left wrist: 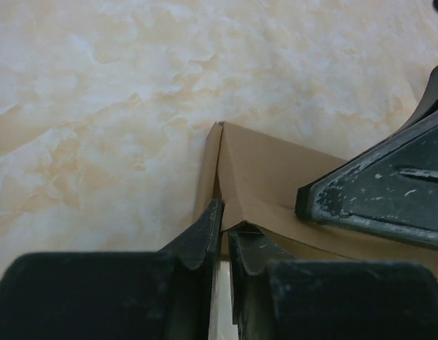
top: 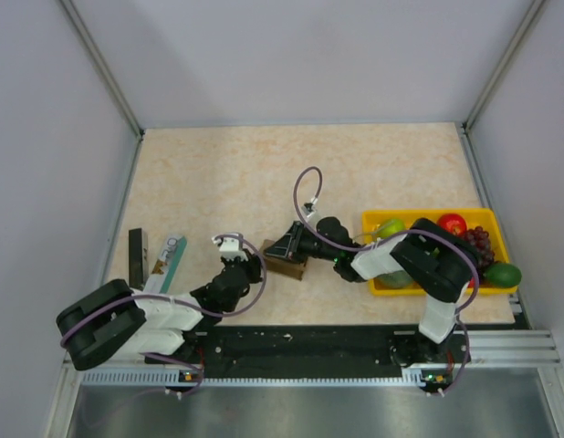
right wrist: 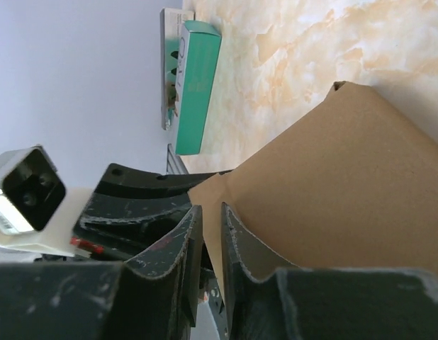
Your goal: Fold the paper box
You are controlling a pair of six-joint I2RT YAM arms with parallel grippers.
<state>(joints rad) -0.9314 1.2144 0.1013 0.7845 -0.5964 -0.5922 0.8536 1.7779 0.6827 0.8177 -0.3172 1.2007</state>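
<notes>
The paper box [top: 287, 265] is plain brown cardboard, partly formed, sitting near the table's front between both arms. In the left wrist view a corner fold of the paper box [left wrist: 276, 170] runs down into my left gripper [left wrist: 226, 221], whose jaws stand almost together on that thin edge. From the right, my right gripper [right wrist: 210, 211] pinches a flap of the paper box [right wrist: 346, 177] between narrow jaws. The two grippers, left [top: 256, 262] and right [top: 288, 245], meet at the box from opposite sides. One right finger [left wrist: 389, 184] rests on the cardboard.
A yellow tray [top: 428, 215] holding fruit stands at the right beside the right arm. A teal-and-white packet [top: 172, 260] and a dark flat object [top: 136, 254] lie at the left, the packet [right wrist: 196, 85] also showing in the right wrist view. Marbled tabletop [left wrist: 134, 85] stretches beyond.
</notes>
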